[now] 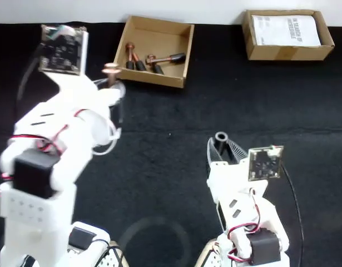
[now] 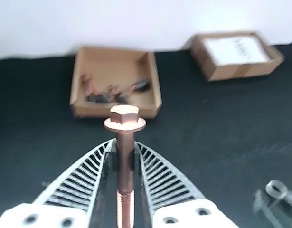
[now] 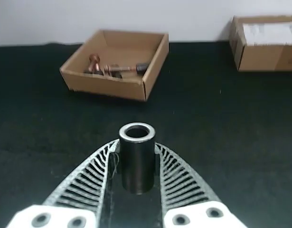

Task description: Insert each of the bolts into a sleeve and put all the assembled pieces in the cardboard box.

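My left gripper (image 2: 123, 148) is shut on a copper bolt (image 2: 124, 156), held upright with its hex head up. From above, the bolt (image 1: 110, 72) rides at the left arm's tip, just left of the open cardboard box (image 1: 142, 29). My right gripper (image 3: 136, 159) is shut on a dark sleeve (image 3: 136, 156), standing upright with its bore facing up. From above, this sleeve (image 1: 221, 139) sits right of the mat's centre. Several assembled bolt-and-sleeve pieces (image 1: 154, 59) lie inside the box. The box (image 2: 146, 83) also lies ahead of the left wrist, and ahead of the right wrist the box (image 3: 154, 54) shows too.
A second cardboard box (image 1: 286, 51) holding a white printed sheet stands at the back right. The black mat (image 1: 176, 122) covers the table between the two arms. In the left wrist view, the other arm's sleeve (image 2: 277, 190) shows at the edge.
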You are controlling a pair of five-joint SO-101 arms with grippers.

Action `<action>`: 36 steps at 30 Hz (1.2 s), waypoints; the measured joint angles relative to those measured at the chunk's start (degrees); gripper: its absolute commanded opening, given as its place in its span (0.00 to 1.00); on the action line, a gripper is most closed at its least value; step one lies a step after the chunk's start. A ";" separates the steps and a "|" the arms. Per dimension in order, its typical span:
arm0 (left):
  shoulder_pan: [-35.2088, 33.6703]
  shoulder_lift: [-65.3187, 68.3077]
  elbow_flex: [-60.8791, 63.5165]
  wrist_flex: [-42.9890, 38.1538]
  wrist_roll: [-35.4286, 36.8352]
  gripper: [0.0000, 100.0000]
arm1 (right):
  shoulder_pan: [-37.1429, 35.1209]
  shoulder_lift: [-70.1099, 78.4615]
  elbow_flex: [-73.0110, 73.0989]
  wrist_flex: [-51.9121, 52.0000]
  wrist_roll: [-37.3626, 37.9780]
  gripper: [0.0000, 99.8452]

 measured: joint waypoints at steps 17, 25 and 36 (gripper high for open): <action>21.19 -3.43 24.62 -40.79 0.09 0.01 | -5.01 0.00 0.97 0.09 0.00 0.01; 21.36 5.98 24.62 -46.15 10.37 0.01 | -5.01 0.00 0.97 0.09 0.00 0.01; 21.45 6.33 27.34 -46.33 19.16 0.01 | -5.01 0.00 0.97 0.09 0.00 0.01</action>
